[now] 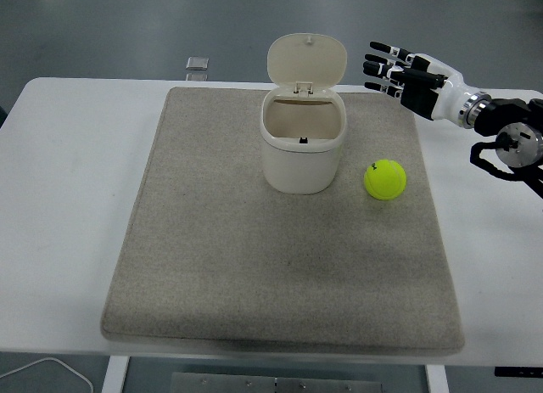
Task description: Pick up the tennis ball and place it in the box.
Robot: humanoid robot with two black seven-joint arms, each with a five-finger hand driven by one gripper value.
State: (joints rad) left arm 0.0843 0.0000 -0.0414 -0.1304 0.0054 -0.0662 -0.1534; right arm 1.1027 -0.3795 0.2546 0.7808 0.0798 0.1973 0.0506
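Note:
A yellow-green tennis ball [385,179] lies on the grey mat [212,266], just right of a cream box [301,147] whose hinged lid stands open at the back. My right hand [399,72] reaches in from the right edge, above and behind the ball, level with the box's lid. Its fingers are spread and point left, holding nothing. It touches neither the ball nor the box. The left arm is out of sight.
The mat covers most of the white table [68,155]. A small light-grey flat object [197,64] sits at the table's far edge, left of the box. A white cable [42,372] shows at the bottom left below the table.

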